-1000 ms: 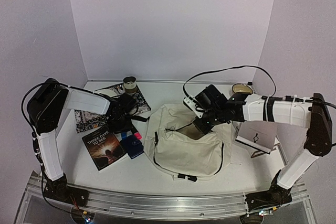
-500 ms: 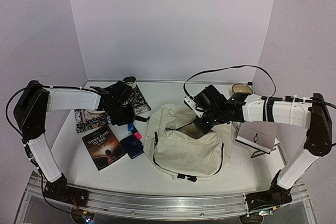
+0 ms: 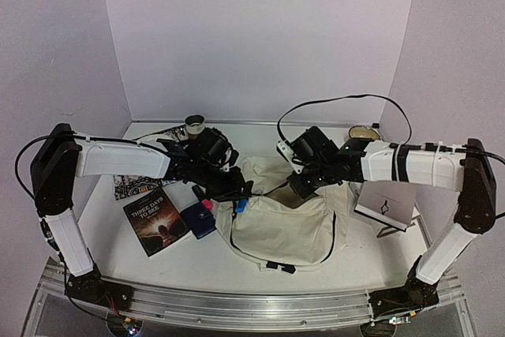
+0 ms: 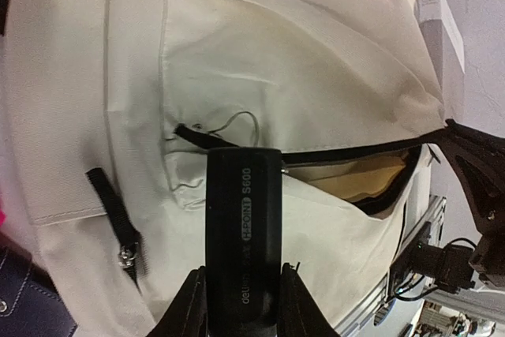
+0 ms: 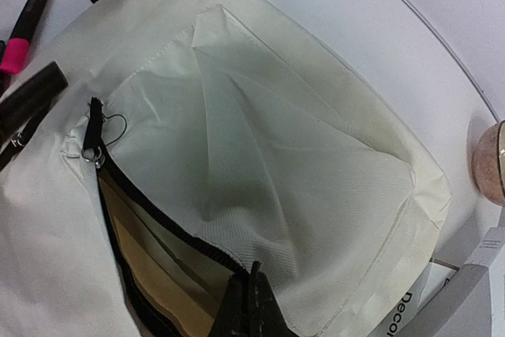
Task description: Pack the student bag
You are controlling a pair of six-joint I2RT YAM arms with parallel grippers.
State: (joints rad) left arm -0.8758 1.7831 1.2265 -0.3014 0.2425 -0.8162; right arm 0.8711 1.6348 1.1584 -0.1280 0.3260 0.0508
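The student bag [image 3: 284,230] is a cream fabric backpack lying mid-table, its black zipper partly open on a tan inside [image 4: 371,183]. My left gripper [image 3: 234,193] hangs over the bag's left part, shut on a black marker [image 4: 243,219] printed "H-POINT S600". That marker points at the zipper opening, and its blue end [image 3: 241,205] shows from above. At the opening's upper edge my right gripper [image 5: 254,293] is shut on the bag's cream fabric [image 5: 300,140] beside the zipper, holding it up. From above, the right gripper [image 3: 298,187] sits on the bag's top middle.
Left of the bag lie a book "Three Days to See" [image 3: 155,221], a dark blue case [image 3: 197,220] and a pink marker [image 3: 205,204]. A patterned notebook [image 3: 126,185] and a cup sit behind them. A white box [image 3: 387,203] and a round tin [image 3: 363,132] stand right.
My left arm has swung right from the patterned notebook to over the bag's left side, carrying the marker. The right gripper has stayed at the bag's opening.
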